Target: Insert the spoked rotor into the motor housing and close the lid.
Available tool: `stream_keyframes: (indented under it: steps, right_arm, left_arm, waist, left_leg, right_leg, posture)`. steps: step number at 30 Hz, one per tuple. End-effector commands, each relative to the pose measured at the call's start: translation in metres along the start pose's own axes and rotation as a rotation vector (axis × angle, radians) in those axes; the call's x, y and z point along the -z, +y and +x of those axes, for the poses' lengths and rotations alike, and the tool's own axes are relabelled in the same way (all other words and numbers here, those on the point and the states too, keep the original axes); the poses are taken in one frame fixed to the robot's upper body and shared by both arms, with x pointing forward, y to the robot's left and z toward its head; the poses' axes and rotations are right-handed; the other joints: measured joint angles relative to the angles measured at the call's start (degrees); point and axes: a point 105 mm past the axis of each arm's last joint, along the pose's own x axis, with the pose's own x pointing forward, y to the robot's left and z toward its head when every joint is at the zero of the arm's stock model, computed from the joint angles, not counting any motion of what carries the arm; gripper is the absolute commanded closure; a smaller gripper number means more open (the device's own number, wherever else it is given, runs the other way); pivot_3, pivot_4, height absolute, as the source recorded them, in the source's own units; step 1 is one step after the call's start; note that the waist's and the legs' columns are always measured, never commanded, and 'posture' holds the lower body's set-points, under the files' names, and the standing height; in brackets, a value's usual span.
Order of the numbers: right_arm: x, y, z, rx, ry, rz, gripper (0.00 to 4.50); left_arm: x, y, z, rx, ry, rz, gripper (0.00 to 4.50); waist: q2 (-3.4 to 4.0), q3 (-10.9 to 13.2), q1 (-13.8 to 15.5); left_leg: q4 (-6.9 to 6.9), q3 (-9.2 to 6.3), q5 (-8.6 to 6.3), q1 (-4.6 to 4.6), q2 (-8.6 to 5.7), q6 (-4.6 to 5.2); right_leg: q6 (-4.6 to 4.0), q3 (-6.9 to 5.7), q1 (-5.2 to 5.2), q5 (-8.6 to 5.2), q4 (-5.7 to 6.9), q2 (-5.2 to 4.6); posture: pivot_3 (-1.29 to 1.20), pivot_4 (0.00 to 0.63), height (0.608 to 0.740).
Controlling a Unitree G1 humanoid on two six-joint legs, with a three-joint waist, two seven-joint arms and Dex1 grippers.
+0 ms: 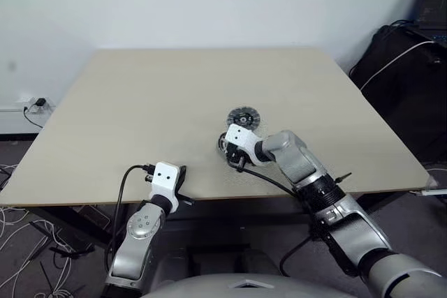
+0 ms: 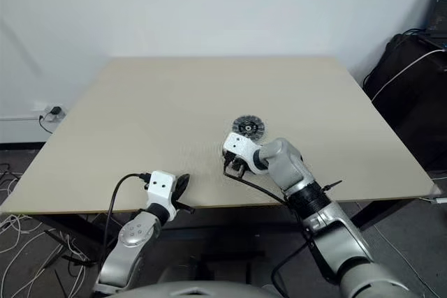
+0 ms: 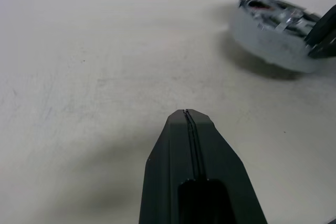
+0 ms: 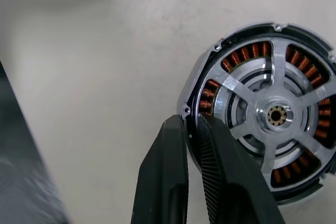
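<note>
The motor housing (image 4: 252,51) lies on the table, its copper-brown windings ringing a silvery centre. The spoked rotor (image 4: 236,88) sits inside it, its spokes running to a small hub. My right gripper (image 4: 190,121) is shut on the housing's rim, one finger outside the wall and one over the windings. In the head views this gripper (image 1: 234,155) covers most of the housing. The lid (image 1: 244,116), a ribbed silver disc with a dark centre, lies flat just beyond it. My left gripper (image 3: 188,114) is shut and empty, low over the table's near edge (image 1: 183,176).
The beige table (image 1: 140,102) stretches wide to the left and far side. A black bag with cables (image 1: 405,68) stands off the table's right rear. Loose cables (image 1: 14,242) lie on the floor at the left.
</note>
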Motion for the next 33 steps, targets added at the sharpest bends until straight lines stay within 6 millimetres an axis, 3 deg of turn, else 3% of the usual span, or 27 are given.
stream_keyframes:
  steps: [1,9,17,21,22,25,28,33]
  right_arm:
    - [-0.020,0.006,-0.017,0.027,-0.072,0.118,4.42]
    - [-0.029,0.022,-0.012,0.001,-0.077,0.405,4.42]
    - [-0.031,0.007,0.017,0.118,-0.089,0.560,4.42]
    - [-0.043,0.009,0.028,0.102,-0.125,0.597,4.42]
    - [-0.050,0.013,0.028,0.072,-0.140,0.608,4.07]
    - [-0.072,0.024,0.025,-0.013,-0.208,0.585,3.26]
    - [-0.088,0.030,0.015,-0.081,-0.256,0.478,3.26]
    - [-0.092,0.023,0.001,-0.076,-0.271,0.372,3.26]
  left_arm:
    - [-0.007,-0.003,0.002,0.012,-0.034,-0.002,4.50]
    - [-0.008,-0.006,0.004,0.032,-0.034,0.003,4.50]
    - [-0.008,-0.006,0.004,0.032,-0.034,0.003,4.50]
    - [-0.008,-0.003,0.003,0.023,-0.036,0.003,4.50]
    - [-0.008,-0.003,0.002,0.022,-0.035,0.004,4.50]
    - [-0.008,-0.003,0.002,0.020,-0.035,0.004,4.50]
    - [-0.008,-0.002,0.003,0.018,-0.036,0.004,4.50]
    - [-0.008,-0.002,0.003,0.015,-0.038,0.001,4.50]
  waist:
    - [0.00,0.00,-0.04]
    - [0.00,0.00,-0.12]
    - [0.00,0.00,-0.29]
    - [-0.04,-0.02,-0.45]
    - [-0.03,-0.02,-0.59]
    - [-0.02,-0.02,-1.08]
    - [0.01,0.00,-1.52]
    - [-0.02,-0.02,-1.56]
  left_leg:
    - [0.01,0.00,0.00,0.02,0.00,0.00]
    - [0.03,-0.03,0.00,0.05,-0.01,0.00]
    - [0.03,0.00,0.00,0.07,-0.06,0.00]
    - [0.04,0.02,0.00,0.16,-0.05,0.00]
    - [0.04,0.02,0.00,0.19,-0.05,0.01]
    - [0.04,0.02,0.00,0.20,-0.01,0.01]
    - [0.01,-0.04,0.00,0.20,0.03,0.00]
    - [0.01,-0.02,0.00,0.16,0.01,0.01]
  right_leg:
    - [0.00,-0.02,-0.01,0.00,0.00,0.00]
    - [0.03,-0.08,0.01,0.01,0.00,0.00]
    - [0.09,-0.09,0.06,0.04,-0.01,0.22]
    - [0.18,-0.08,0.15,0.09,-0.01,0.19]
    - [0.22,-0.08,0.17,0.10,-0.01,0.16]
    - [0.41,-0.10,0.16,0.06,0.00,-0.02]
    - [0.40,-0.15,0.15,0.05,0.00,-0.02]
    - [0.18,-0.14,0.15,0.12,-0.08,-0.02]
  posture:
    - [0.00,0.000,0.740]
    - [0.00,0.000,0.740]
    - [0.00,0.000,0.740]
    - [0.00,0.000,0.740]
    - [0.00,0.000,0.740]
    - [0.00,0.000,0.740]
    - [0.00,0.000,0.740]
    - [0.00,0.000,0.740]
